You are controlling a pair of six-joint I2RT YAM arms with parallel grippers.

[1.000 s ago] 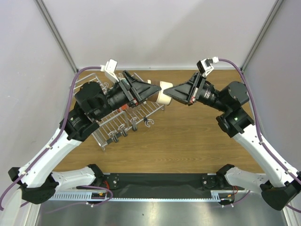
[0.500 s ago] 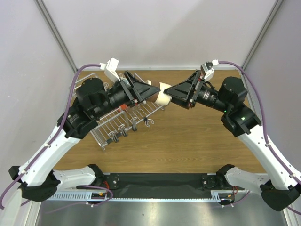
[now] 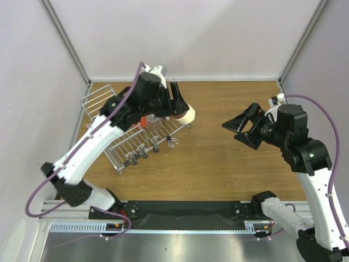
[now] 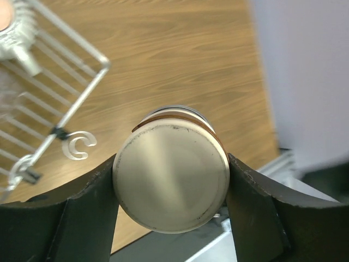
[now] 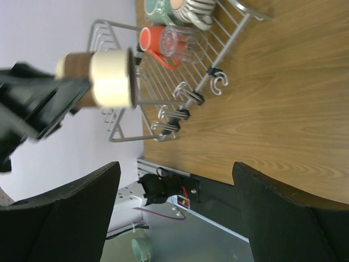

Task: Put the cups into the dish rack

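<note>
Over the right end of the rack [image 3: 101,103], the left gripper [image 4: 172,164] is clamped on a cream cup [image 4: 170,183] with a brown band. One black finger presses each side of the cup's wall. A flat, scuffed cream end faces the left wrist camera. The right wrist view shows the cup held in the air, its cream part pointing away from the fingers and the brown band nearer to them. From above, the cup sits just off the rack's right corner, over the wooden table [image 3: 218,164].

Four vessels lie in the rack. A red mug [image 5: 150,41] and a clear glass [image 5: 177,43] rest side by side on the wires. A teal mug [image 5: 158,8] and a ribbed mug [image 5: 196,13] lie beyond them at the edge of the right wrist view, both partly cut off. Black clips [image 5: 212,73] and a clear hook [image 4: 79,144] hang along the rack's front rail.

The right gripper [image 3: 230,131] hovers over bare table, well apart from the rack and the cup, and points toward them. Its fingers are spread wide with nothing between them.
</note>
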